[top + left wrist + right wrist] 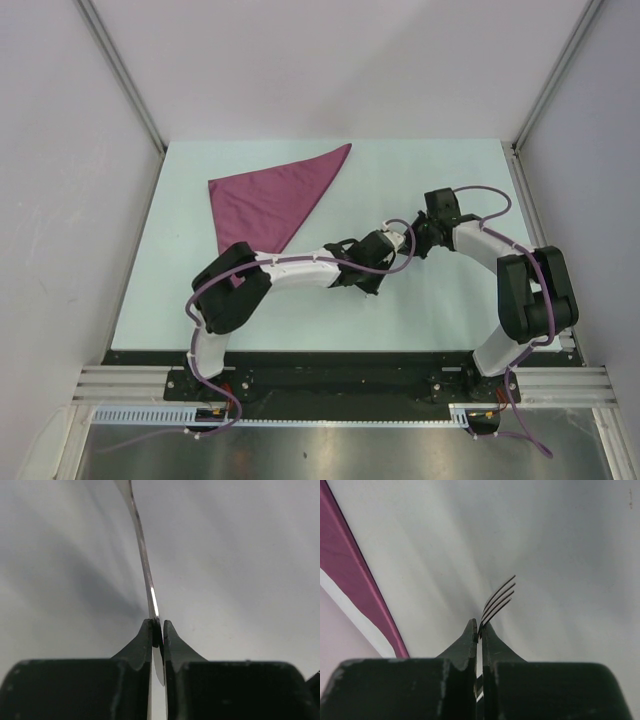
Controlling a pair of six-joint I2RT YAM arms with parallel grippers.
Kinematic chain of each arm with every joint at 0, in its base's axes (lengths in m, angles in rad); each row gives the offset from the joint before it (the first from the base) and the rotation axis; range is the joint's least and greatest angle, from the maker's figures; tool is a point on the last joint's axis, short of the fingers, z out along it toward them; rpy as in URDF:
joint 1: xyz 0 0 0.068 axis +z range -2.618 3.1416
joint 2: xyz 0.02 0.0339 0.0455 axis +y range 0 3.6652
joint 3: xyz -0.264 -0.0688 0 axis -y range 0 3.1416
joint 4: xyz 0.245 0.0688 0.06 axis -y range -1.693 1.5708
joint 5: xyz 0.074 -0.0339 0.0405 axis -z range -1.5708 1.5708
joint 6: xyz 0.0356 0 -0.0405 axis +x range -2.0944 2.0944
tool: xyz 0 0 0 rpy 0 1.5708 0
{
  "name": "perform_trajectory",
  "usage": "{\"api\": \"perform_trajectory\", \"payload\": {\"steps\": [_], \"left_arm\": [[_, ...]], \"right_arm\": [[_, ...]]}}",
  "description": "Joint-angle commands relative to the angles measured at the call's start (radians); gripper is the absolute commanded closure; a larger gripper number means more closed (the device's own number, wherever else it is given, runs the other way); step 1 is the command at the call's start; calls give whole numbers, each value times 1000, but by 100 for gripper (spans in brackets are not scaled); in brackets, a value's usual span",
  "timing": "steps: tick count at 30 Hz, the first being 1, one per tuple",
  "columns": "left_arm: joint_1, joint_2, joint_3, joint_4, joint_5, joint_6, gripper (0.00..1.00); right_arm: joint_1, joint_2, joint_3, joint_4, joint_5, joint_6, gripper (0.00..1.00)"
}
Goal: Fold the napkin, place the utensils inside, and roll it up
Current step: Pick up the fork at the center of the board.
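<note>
The 2 tools meet above the desk [440, 170], right of the triangular napkin [270, 200]. The right tool [479, 630] is clenched on the fork [154, 600] near its tines; the left tool [157, 630] pinches the handle, seemingly firmly. Free the right only once that pinch is sure.

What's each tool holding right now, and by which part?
Both hold the fork: left tool pinches its handle, right tool grips just below the tines.
</note>
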Motion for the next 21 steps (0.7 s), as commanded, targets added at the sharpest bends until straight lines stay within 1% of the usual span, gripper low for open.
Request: {"api": "perform_trajectory", "payload": {"steps": [1, 3, 5, 8, 9, 10, 11, 12, 13, 14, 16, 18, 19, 20, 21], "left_arm": [[-19, 2, 52, -24, -17, 15, 97], [-19, 0, 59, -33, -21, 14, 100], [-19, -6, 59, -30, -12, 18, 100], [-18, -12, 59, -26, 14, 21, 100], [-16, -18, 60, -24, 17, 25, 100], [-8, -21, 60, -23, 29, 25, 100], [-1, -24, 60, -20, 55, 19, 100], [8, -33, 57, -17, 73, 14, 100], [31, -40, 56, -6, 96, 9, 100], [44, -46, 54, -1, 122, 2, 100], [82, -73, 45, 8, 147, 2, 100], [116, -98, 22, 32, 207, -9, 100], [162, -121, 11, 45, 236, -29, 100], [186, -135, -1, 63, 302, -37, 100], [211, -144, -19, 65, 334, -40, 100]], "right_arm": [[6, -27, 23, 42, -22, -8, 100], [6, -26, 22, 44, -25, -14, 98], [4, -27, 20, 44, -28, -17, 95], [-2, -33, 19, 51, -45, -25, 84], [-3, -38, 22, 53, -49, -34, 80], [-5, -41, 23, 53, -54, -38, 65], [-8, -56, 22, 51, -60, -43, 59], [-19, -65, 19, 51, -63, -51, 55], [-25, -79, 17, 51, -68, -55, 47], [-31, -108, 13, 57, -80, -58, 43], [-60, -148, 2, 59, -97, -71, 37], [-95, -217, -6, 55, -111, -75, 35], [-108, -237, -12, 48, -112, -83, 33], [-125, -260, -16, 36, -119, -87, 33], [-155, -294, -21, 27, -122, -92, 33]]}}
